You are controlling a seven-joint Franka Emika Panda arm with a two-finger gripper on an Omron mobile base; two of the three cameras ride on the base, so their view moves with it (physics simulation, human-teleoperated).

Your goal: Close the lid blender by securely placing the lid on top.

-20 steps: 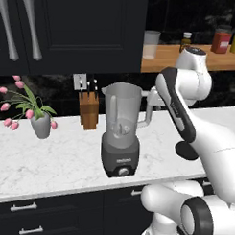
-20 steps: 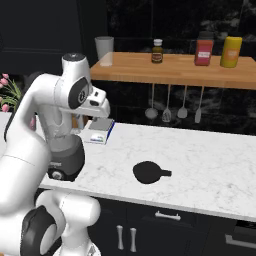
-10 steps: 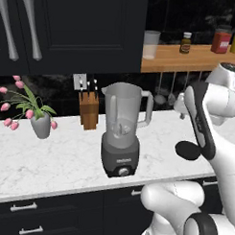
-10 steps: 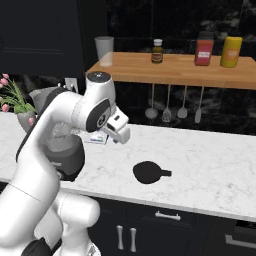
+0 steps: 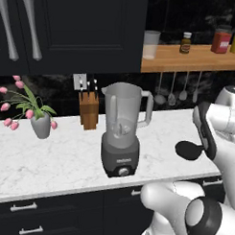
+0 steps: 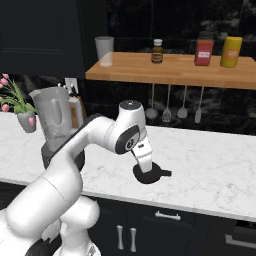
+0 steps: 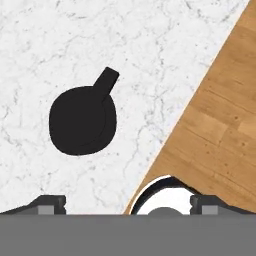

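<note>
On the white marble counter [image 5: 50, 160], the lid [image 5: 187, 150] is seen lying flat as a black rounded disc with a short tab on one side, well to the right of the blender [image 5: 121, 131] and apart from it. The blender is placed near the middle of the counter, its dark grey base with a front knob below and its translucent jar uncovered at the rim, the handle turned to the right.

From the right base view, the gripper [image 6: 146, 167] is found in front of the lid [image 6: 148, 173], the arm bent down from above and the wrist partly covering the disc; whether contact is made cannot be told. In the hand view, the lid [image 7: 82, 120] is shown ahead of the fingertips [image 7: 47, 204], lying on the marble toward the left finger and clear of both tips, with its tab pointed away from the hand. The two fingertips are seen set wide apart at the bottom edge, with nothing held between them, so the jaws are spread and empty.

Behind the blender, a wooden knife block [image 5: 88, 110] is stood against the wall, and a vase of pink tulips [image 5: 40, 124] is placed further left. Above the counter, a wooden shelf [image 6: 170, 70] is hung, on which a clear cup [image 6: 104, 51], a small brown bottle [image 6: 157, 51], a red jar [image 6: 204, 50] and a yellow jar [image 6: 230, 52] are lined up. Utensils [image 6: 175, 107] are hung beneath it.
</note>
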